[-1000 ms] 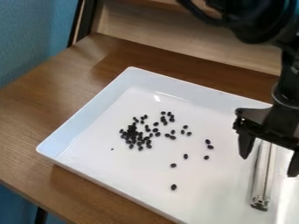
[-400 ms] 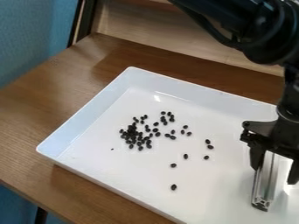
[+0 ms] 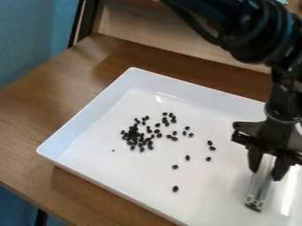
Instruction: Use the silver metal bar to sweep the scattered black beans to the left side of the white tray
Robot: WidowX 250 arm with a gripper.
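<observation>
Two fingers point(image 3: 254, 160): clenched on metal bar point(image 3: 259, 183)
Metal bar: inside white tray point(image 3: 112, 192), right of black beans point(image 3: 133, 135)
Black beans: scattered, densest toward tray's left edge
White tray: on counter point(image 3: 35, 114)

Slants down from the view's top edge along a black arm point(image 3: 203, 16), bends at a bulky joint point(image 3: 259, 39) toward the upper right, then hangs near-upright through the wrist point(image 3: 282, 103) to a down-pointing gripper point(image 3: 265, 175), with jaws set close, narrowly apart.
</observation>
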